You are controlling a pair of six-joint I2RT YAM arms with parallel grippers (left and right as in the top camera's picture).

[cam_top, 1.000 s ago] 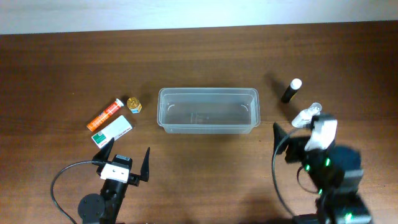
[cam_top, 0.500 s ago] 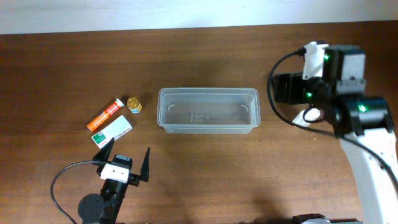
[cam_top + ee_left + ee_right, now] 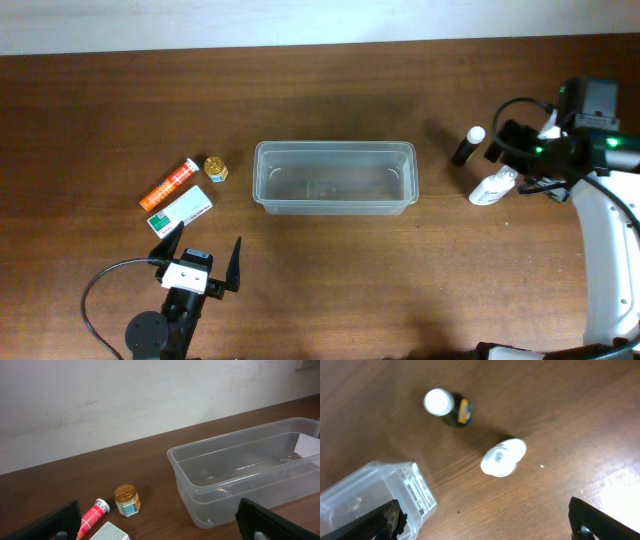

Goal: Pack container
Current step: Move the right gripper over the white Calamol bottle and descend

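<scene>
The container (image 3: 335, 178), a clear empty rectangular tub, lies mid-table; it also shows in the left wrist view (image 3: 250, 472) and its corner shows in the right wrist view (image 3: 380, 495). My right gripper (image 3: 512, 152) is open and empty, hovering by a white bottle (image 3: 493, 187) and a black bottle with a white cap (image 3: 467, 145). In the right wrist view the gripper (image 3: 490, 530) is above the table with the white bottle (image 3: 502, 457) and the black bottle (image 3: 445, 406) ahead. My left gripper (image 3: 200, 262) is open and empty near the front edge.
Left of the tub lie an orange tube (image 3: 168, 184), a small gold-lidded jar (image 3: 215, 168) and a white-and-green box (image 3: 180, 210). The left wrist view shows the jar (image 3: 126, 500), tube (image 3: 92, 515) and box corner (image 3: 107, 532). A pale wall runs behind the table.
My right arm swung from the front right of the table to the back, then out to the right beside the two bottles. The bottles, the tub and my left arm have not moved.
</scene>
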